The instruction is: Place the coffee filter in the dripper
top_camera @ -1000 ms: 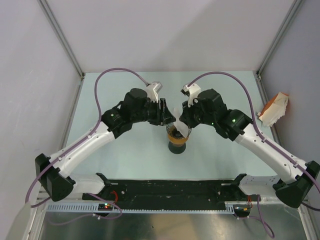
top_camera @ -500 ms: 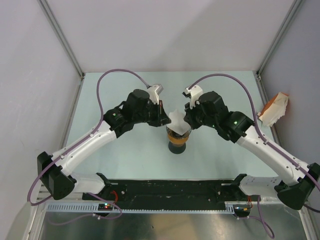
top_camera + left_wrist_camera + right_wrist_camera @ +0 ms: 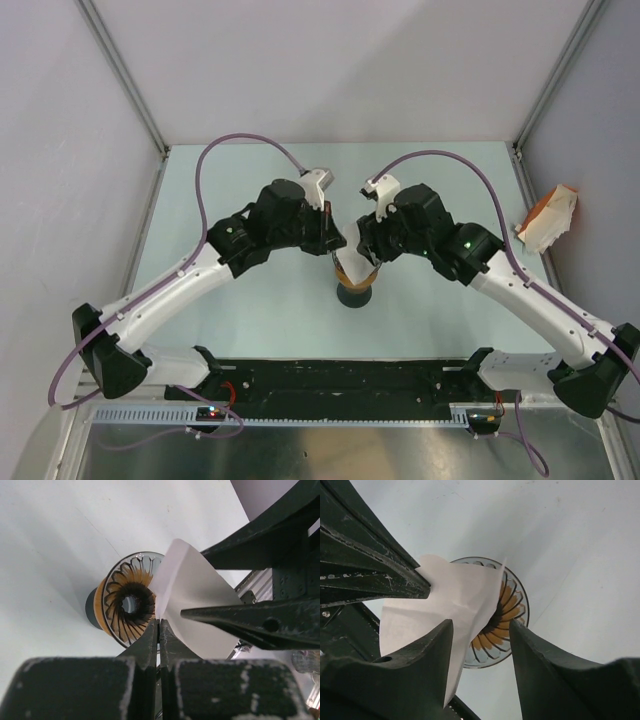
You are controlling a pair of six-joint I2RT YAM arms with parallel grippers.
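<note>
The clear ribbed dripper [image 3: 356, 278] stands mid-table on a dark cup [image 3: 92, 609]; orange shows through its ribs. The white paper coffee filter [image 3: 192, 592] hangs tilted over the dripper's rim [image 3: 131, 560], its lower corner reaching into the cone [image 3: 512, 605]. My left gripper [image 3: 159, 622] is shut on the filter's edge, and in the right wrist view its fingers [image 3: 380, 575] pinch the paper [image 3: 452, 600] from the left. My right gripper [image 3: 481, 630] is open, one finger lying against the paper, the other beside the dripper. Both grippers [image 3: 331, 243] [image 3: 366, 249] meet above the dripper.
An orange and white box [image 3: 548, 220] lies by the right wall. Frame posts stand at the back corners [image 3: 163, 150] [image 3: 516, 148]. The black base rail [image 3: 340, 380] runs along the near edge. Purple cables [image 3: 240, 140] arch over both arms.
The filter passed from one gripper to the other: the left gripper shut on its edge, then the right gripper opened and let go. The filter now sits lower over the dripper.
</note>
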